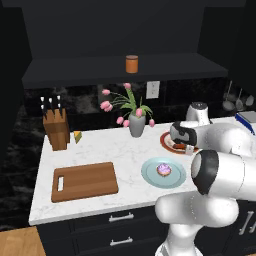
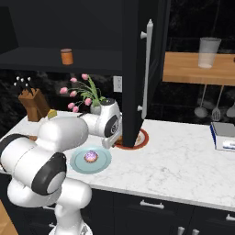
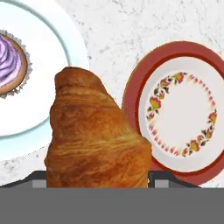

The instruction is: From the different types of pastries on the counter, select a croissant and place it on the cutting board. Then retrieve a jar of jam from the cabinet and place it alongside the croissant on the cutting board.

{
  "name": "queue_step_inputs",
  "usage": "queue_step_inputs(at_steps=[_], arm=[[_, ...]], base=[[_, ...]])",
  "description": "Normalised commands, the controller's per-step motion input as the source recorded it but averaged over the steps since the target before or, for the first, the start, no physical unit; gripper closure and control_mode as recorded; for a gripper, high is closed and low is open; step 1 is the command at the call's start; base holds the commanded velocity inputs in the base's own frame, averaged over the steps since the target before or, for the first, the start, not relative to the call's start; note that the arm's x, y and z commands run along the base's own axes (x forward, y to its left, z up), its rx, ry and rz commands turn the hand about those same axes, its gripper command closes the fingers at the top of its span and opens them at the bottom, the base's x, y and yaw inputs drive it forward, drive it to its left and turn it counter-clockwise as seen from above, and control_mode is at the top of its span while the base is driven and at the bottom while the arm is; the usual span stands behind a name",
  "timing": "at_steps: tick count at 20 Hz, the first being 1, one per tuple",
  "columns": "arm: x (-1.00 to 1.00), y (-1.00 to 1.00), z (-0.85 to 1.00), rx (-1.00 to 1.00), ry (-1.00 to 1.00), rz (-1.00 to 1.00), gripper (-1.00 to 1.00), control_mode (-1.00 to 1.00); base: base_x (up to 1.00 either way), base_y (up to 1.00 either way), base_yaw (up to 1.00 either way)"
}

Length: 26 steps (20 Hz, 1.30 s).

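On the left of the counter (image 1: 125, 150) stands a knife block (image 1: 56, 127) with a small yellow-orange wedge (image 1: 77, 136) just beside it, and in front of them lies the cutting board (image 1: 85, 181), bare, its slot handle at the left end. Above, on the dark cabinet (image 1: 120, 65) ledge, the jar (image 1: 131, 64) stands upright, well apart from everything below. Further right a grey vase (image 1: 136, 125) of pink tulips sits near the back wall. In front of it a pale blue plate (image 1: 150, 175) carries the cupcake (image 1: 163, 170). Right of that lies a red-rimmed plate (image 3: 175, 113) with a flowered border, its centre bare. The gripper (image 3: 98, 179) is above the gap between the two plates, pinching the croissant (image 3: 94, 135) between its fingers (image 3: 39, 177), which show at either side of the pastry's base; the croissant is lifted off the counter, its tip pointing away from the hand. In the right base view an open cabinet door (image 2: 140, 69) hangs in front of the red-rimmed plate, a glass (image 2: 209, 52) stands on a wooden shelf (image 2: 193, 69), and a blue-edged box (image 2: 225, 135) rests at the far right.
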Motion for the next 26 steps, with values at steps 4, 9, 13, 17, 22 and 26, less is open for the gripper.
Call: queue_step_inputs(at_steps=[4,9,13,17,22,26], arm=[[-0.75,0.14,0.32,0.01,0.01,0.0,1.0,-1.0],[-0.22,0.2,0.81,0.02,0.03,0.0,1.0,-1.0],[-0.17,0.55,0.39,0.0,0.0,0.02,1.0,-1.0],[-0.14,0.6,0.17,-0.01,0.0,0.06,1.0,-1.0],[-0.33,0.43,0.18,0.0,-0.04,0.08,1.0,-1.0],[-0.03,0.47,0.08,0.0,0.02,0.07,1.0,-1.0]], base=[[0.0,0.0,0.0],[0.0,0.0,0.0],[0.0,0.0,0.0],[0.0,0.0,0.0],[0.0,0.0,0.0],[0.0,0.0,0.0]])
